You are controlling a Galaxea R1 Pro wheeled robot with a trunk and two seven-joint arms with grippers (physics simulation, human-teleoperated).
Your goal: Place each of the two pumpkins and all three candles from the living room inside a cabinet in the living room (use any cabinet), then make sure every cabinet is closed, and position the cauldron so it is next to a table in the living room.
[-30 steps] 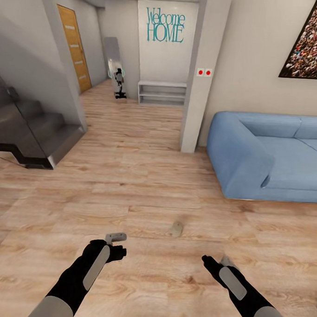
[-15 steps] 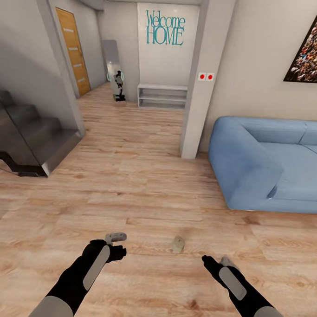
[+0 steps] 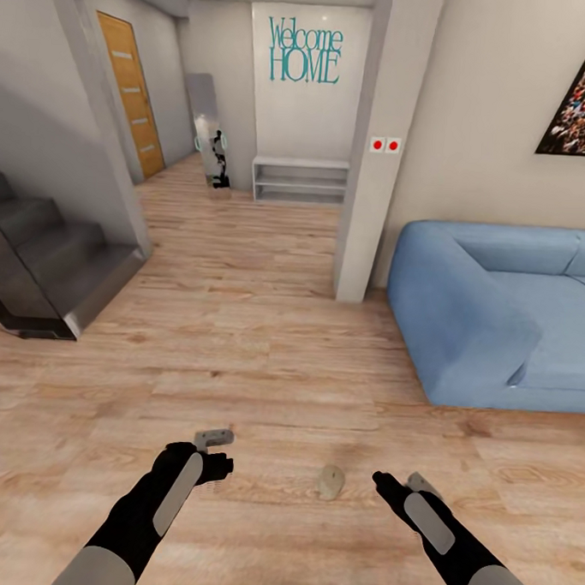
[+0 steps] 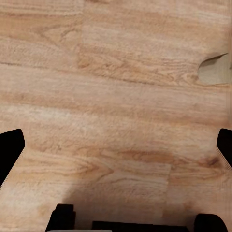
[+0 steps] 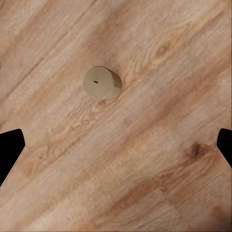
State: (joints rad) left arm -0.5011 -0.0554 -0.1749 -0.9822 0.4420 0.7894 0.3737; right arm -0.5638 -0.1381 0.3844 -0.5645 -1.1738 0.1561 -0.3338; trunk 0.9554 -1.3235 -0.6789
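Note:
One pale beige candle (image 3: pixel 331 481) stands upright on the wood floor, between my two arms and a little ahead of them. In the right wrist view the candle (image 5: pixel 101 83) is below the gripper, its flat end facing the camera. Its edge (image 4: pixel 216 70) also shows in the left wrist view. My left gripper (image 3: pixel 216 447) hangs open over bare floor, and my right gripper (image 3: pixel 411 483) is open too, with nothing held. The pumpkins, the other candles, the cabinet and the cauldron are out of view.
A blue sofa (image 3: pixel 497 312) stands at the right against the wall. A white pillar (image 3: pixel 368 159) rises ahead beside it. Dark stairs (image 3: pixel 45 262) are at the left. Down the hallway are a low grey shelf (image 3: pixel 298 180) and a wooden door (image 3: pixel 127 87).
The whole view has shifted as the robot moves: sofa and pillar slid right. The candle now sits lower in the picture, nearer my grippers. The arms hold the same pose.

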